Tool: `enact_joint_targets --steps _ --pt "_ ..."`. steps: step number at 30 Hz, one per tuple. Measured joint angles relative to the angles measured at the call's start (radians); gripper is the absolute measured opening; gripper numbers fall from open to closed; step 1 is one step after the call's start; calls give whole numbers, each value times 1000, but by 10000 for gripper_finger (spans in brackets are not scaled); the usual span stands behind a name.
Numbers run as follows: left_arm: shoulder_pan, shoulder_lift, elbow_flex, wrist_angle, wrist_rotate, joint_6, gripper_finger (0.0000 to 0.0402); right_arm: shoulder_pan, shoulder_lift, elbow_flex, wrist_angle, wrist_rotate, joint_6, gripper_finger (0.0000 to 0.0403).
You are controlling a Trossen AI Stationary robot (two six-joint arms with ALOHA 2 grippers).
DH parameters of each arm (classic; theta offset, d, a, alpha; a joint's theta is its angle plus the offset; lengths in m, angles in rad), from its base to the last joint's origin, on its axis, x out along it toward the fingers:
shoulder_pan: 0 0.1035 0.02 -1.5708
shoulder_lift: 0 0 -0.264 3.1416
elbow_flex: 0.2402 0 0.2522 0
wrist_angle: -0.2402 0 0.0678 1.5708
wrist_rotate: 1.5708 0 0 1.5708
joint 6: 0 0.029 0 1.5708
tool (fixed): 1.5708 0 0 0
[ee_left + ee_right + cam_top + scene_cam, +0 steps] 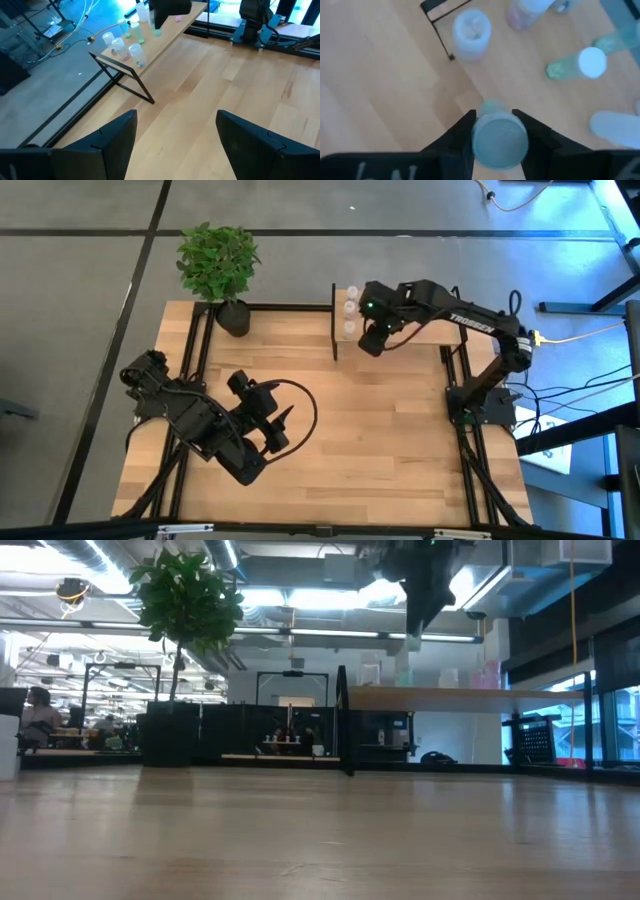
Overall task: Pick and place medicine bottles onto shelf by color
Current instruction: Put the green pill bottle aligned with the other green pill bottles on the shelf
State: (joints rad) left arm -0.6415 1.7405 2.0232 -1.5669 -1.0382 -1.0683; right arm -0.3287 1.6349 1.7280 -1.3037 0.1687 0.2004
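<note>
The shelf (420, 330) stands at the table's far right on black posts. Several medicine bottles stand on it, three of them at its left end (349, 310). In the right wrist view they show as pale-capped ones with pinkish and bluish contents. My right gripper (372, 340) hangs over the shelf's left part, shut on a bottle with a pale bluish-green cap (499, 137). My left gripper (285, 428) stands open over the table's near left, holding nothing. My right gripper pinches the bottle at its upper part, just beside the cap (480, 134), with one finger on each side. The fingers come steeply from above. The bottle's body (157, 31) hangs below them, roughly upright and clear of the shelf top.
A potted plant (220, 265) stands at the table's far left corner. Bare tabletop (380, 430) lies between the two arms. The right arm's base (480, 405) sits at the right edge, near the shelf's post (334, 320).
</note>
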Motion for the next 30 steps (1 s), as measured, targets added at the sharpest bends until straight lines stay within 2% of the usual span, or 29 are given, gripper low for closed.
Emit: enact_joint_targets --steps 4,7,14,22,30 --pt "0 0 0 0 0 -1 267 -30 -5 -65 86 -16 0 119" --pt "0 0 0 1 1 -2 267 -50 -7 -110 148 -66 -5 119" --pt "0 0 0 5 1 -2 267 -85 -6 -194 167 -83 8 119" --pt "0 0 0 5 2 3 267 -87 -6 -211 195 -34 24 119" --pt "0 0 0 5 4 5 267 -88 -6 -211 205 -31 27 119"
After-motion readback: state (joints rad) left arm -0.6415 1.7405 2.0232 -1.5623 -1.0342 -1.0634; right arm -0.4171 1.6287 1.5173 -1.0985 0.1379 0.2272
